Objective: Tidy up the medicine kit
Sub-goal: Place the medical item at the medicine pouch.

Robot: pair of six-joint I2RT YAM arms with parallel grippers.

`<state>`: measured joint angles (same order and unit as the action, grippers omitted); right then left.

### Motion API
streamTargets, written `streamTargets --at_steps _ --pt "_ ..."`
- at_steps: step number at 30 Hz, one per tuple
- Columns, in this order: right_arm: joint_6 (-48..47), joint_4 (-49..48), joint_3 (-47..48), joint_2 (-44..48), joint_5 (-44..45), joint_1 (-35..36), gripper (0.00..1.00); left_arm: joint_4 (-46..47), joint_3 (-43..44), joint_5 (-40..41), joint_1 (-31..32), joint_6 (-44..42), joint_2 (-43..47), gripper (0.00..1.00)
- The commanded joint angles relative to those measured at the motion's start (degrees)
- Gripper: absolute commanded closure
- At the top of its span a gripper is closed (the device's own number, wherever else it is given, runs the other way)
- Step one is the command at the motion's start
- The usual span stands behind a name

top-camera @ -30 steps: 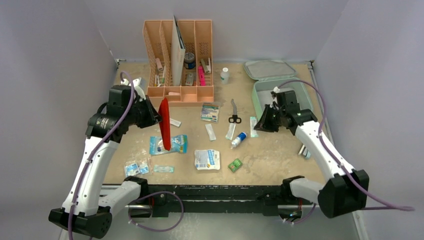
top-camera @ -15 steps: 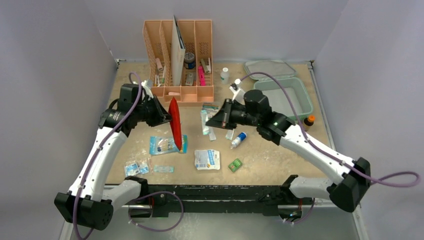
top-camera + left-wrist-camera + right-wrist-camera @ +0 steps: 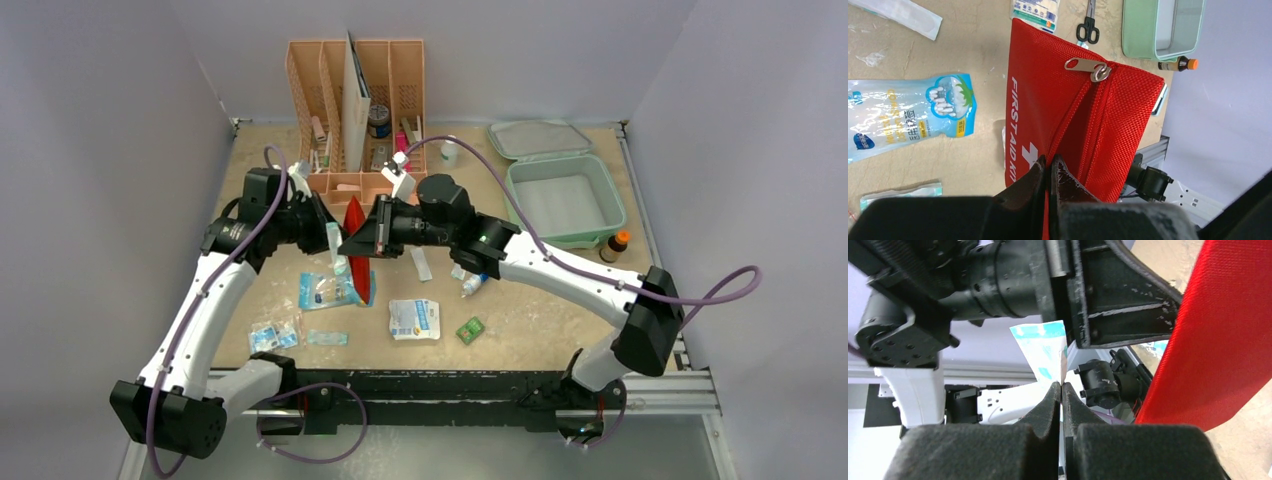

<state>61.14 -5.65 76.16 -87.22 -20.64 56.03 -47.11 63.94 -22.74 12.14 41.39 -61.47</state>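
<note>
My left claw (image 3: 1049,169) is pressed tight on the red bag (image 3: 1083,115). My right claw (image 3: 1062,392) pinches a little blue-and-white packet (image 3: 1042,351) just beside it.

The table (image 3: 545,312) holds the medicine kit (image 3: 565,200), organizer (image 3: 322,186) and scattered packets (image 3: 414,318).

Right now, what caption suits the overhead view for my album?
The left gripper holds a red first-aid pouch; the right gripper pinches a teal-and-white sachet beside it.

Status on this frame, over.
Left tool shut on red first-aid pouch. Right tool shut on teal packet beside it. Medicine kit open, apart from both. Loose packets litter table.
</note>
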Motion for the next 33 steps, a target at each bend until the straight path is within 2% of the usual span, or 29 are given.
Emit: streamTargets --at_steps 1,7,15,32,33 --pt "0.9 3.7 3.41 -1.15 2.86 0.37 1.0 1.89 -0.24 -2.35 0.25 0.42 1.93 1.0" --pt "-1.44 13.93 3.1 0.17 11.13 0.4 1.0 0.18 0.73 -3.16 0.25 0.07 3.19 1.0" --pt "-7.81 25.97 8.06 -2.01 18.72 0.4 1.0 -0.41 2.11 -5.22 0.25 -0.03 3.02 1.0" --pt "-12.39 34.48 14.74 -7.35 22.27 1.22 1.0 0.61 1.09 -5.74 0.25 -0.69 1.44 1.0" --pt "-12.37 35.48 15.66 -7.83 22.48 1.39 0.97 0.72 0.95 -5.8 0.25 -0.69 1.3 1.0"
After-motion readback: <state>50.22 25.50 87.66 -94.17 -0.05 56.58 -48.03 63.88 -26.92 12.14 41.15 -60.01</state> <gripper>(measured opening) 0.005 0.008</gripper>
